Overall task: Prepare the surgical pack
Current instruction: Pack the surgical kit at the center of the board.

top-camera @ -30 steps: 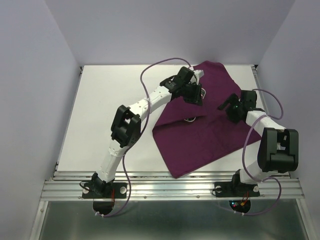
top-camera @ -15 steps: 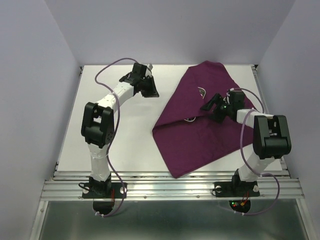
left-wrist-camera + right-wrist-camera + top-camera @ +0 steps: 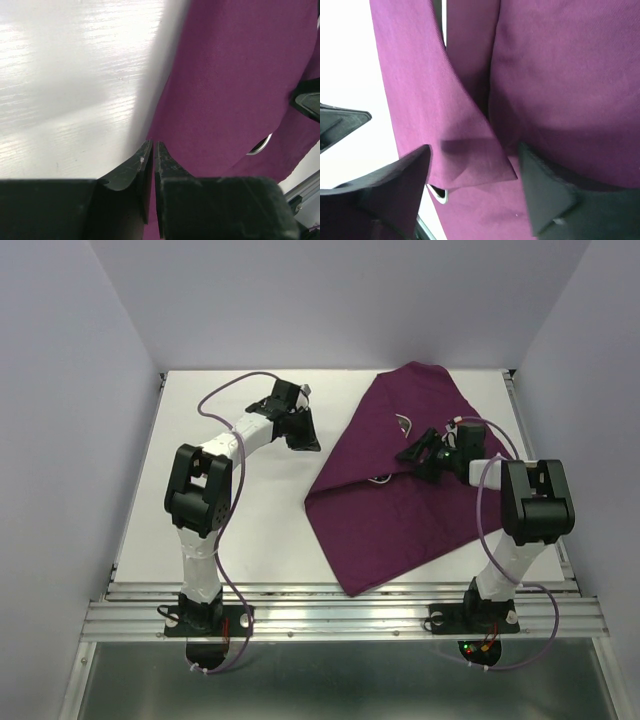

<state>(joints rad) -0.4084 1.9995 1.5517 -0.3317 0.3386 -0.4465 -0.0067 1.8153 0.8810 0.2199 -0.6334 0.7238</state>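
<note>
**Item 1: dark-purple cloth (image 3: 400,510), one.** It lies flat on the right half of the table (image 3: 270,530). It reaches from the table's far edge almost to the near edge, with one corner pointing toward the near edge. The cloth is matte, finely woven and even in colour. It is folded over itself, with a diagonal flap across its middle. In the right wrist view the flap ends in a squared corner lying on the layer below.

**Item 2: silver metal edges, two spots.** One spot (image 3: 404,423) shows at the far fold of the cloth and the other (image 3: 378,478) at the flap's near hem. Both are shiny, curved and mostly covered, so what they belong to cannot be told.

**Item 3: right gripper (image 3: 415,452), one.** It is low over the cloth, toward the table's right side. Its jaws are wide apart, straddling the flap corner and clamping nothing.

**Item 4: left gripper (image 3: 300,430), one.** It is over the bare white far-centre of the table, just beside the cloth's left hem. Its jaws are together but for a hairline slit, with nothing between them.

**Item 5: table, one.** It is white.
</note>
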